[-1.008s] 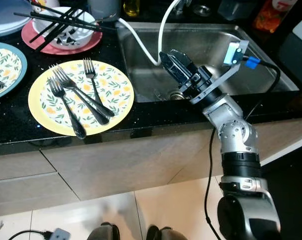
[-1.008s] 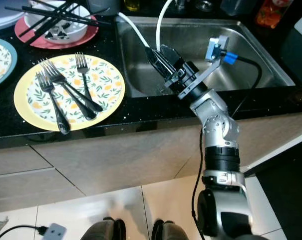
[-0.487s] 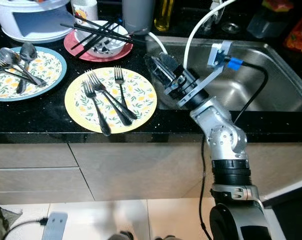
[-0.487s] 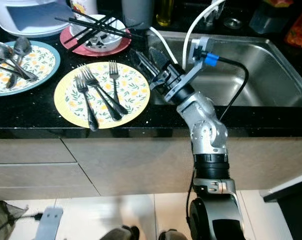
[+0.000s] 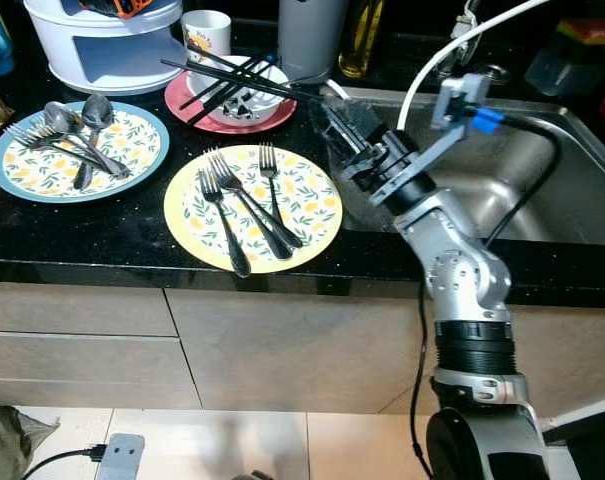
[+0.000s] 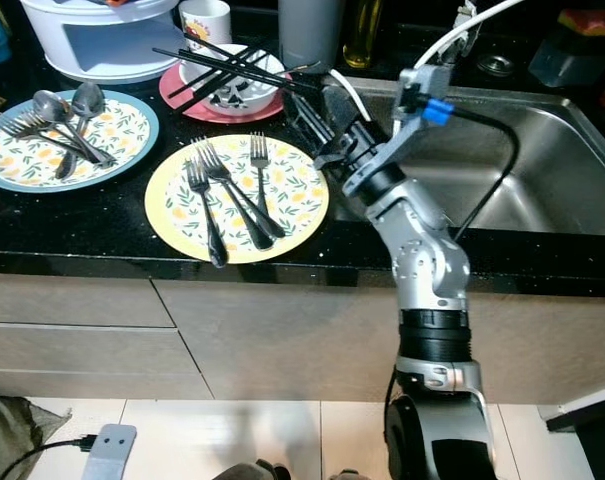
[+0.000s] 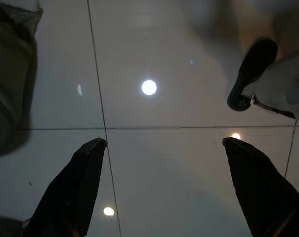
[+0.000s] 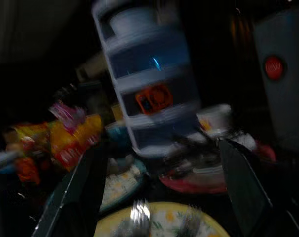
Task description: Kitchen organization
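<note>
Hovering right gripper (image 5: 344, 125), fingers apart, beside yellow plate (image 5: 317, 215) holding three forks (image 5: 244, 200); chopsticks (image 5: 227, 78) across bowl behind.

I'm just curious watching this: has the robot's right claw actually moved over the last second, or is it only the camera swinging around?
Yes. The right gripper has moved off the sink toward the yellow plate, and now sits over the counter at the sink's left rim.
</note>
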Robot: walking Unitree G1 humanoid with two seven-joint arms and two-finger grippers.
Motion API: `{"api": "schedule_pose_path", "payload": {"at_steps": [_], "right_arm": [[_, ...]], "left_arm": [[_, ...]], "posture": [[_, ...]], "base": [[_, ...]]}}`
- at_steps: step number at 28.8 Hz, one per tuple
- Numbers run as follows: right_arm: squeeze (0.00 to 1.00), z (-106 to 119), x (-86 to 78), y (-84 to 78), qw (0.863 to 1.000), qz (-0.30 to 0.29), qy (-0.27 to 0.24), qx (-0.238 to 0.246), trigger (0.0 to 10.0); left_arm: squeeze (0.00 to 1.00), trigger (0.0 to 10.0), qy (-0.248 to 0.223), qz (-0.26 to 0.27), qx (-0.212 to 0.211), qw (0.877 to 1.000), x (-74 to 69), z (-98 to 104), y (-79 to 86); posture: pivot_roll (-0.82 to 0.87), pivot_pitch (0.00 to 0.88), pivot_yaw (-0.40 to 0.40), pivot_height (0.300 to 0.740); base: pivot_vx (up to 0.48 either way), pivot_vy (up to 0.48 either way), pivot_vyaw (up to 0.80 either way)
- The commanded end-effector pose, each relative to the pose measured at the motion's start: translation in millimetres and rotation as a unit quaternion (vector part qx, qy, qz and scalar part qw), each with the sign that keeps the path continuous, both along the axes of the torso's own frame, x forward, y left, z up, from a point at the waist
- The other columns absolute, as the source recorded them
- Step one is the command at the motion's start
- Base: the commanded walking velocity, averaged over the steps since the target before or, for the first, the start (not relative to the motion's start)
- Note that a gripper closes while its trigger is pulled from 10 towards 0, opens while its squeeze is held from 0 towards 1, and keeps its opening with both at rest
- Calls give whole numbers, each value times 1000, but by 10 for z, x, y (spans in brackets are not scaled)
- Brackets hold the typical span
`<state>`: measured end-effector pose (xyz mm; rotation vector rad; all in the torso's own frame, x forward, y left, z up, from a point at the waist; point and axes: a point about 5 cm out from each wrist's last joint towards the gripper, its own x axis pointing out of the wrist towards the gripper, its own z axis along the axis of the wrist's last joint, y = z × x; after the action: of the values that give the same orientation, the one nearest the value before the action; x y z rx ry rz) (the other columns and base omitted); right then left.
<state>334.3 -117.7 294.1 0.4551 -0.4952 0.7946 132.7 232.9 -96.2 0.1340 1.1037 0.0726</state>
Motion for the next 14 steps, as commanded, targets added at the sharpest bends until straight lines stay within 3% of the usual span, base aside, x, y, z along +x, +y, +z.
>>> {"api": "schedule_pose_path", "payload": {"at_steps": [1,6,14], "right_arm": [[0,52,-61,-59,999,23,-14,31,10000],[0,144,-168,-119,994,61,-41,76,10000],[0,172,-328,-102,988,121,-75,57,10000]], "left_arm": [[0,10000,19,-1,-8,1000,-82,-41,-47],[0,10000,21,-3,-10,1000,-85,-45,-58],[0,10000,22,-8,-12,1000,-83,-46,-67]], "posture": [[111,86,-60,740],[112,84,-59,740],[112,84,-62,740]], "base": [[277,0,0],[293,0,0],[307,0,0]]}}
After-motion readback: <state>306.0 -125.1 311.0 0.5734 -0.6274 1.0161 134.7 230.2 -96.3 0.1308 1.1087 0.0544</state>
